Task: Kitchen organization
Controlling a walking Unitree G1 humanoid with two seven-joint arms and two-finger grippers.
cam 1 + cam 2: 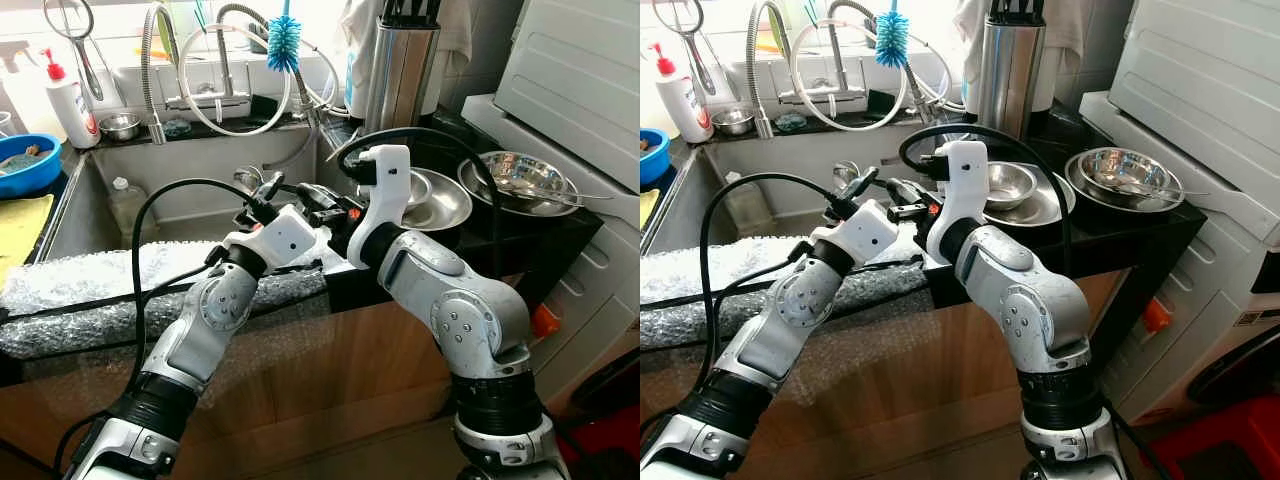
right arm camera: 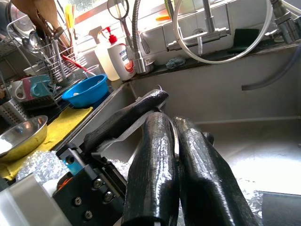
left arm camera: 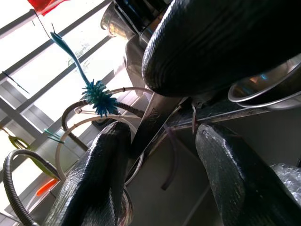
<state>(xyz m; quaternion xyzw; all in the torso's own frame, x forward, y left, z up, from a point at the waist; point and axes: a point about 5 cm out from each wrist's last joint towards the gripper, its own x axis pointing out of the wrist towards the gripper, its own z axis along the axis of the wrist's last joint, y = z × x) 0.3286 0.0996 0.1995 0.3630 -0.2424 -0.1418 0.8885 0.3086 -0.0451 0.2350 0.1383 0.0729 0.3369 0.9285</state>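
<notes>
Stainless steel makes the sink (image 1: 190, 170), which lies behind a counter edge covered with bubble wrap (image 1: 90, 285). To its right stands a black counter (image 1: 1140, 235) with steel bowls (image 1: 1130, 175) stacked on it, and one smaller bowl on a steel plate (image 1: 1035, 205) nearer to the sink. Behind them is a tall steel knife holder (image 1: 1008, 70). A white appliance (image 1: 580, 70) stands at the far right.

The two silver arms meet over the counter edge, between the sink and the black counter. The left gripper (image 3: 162, 155) points toward the sink and the bowls; its two black fingers stand apart with nothing between them, so it is released. A flat metal utensil handle (image 3: 150, 125) shows beyond the gap, not touching the fingers as far as I can tell. The right gripper (image 2: 171, 160) is just beside the left one and crosses in front of it. Its fingers lie pressed close together, clenched, and a thin metal edge (image 2: 173, 136) shows between them; I cannot tell what it is.

On the ledge behind the sink stands a white soap bottle (image 1: 70, 105), a blue brush (image 1: 284, 45) hangs by the tap (image 1: 225, 70), and a blue bowl (image 1: 25, 165) sits at the left above a yellow cloth (image 1: 22, 225).
</notes>
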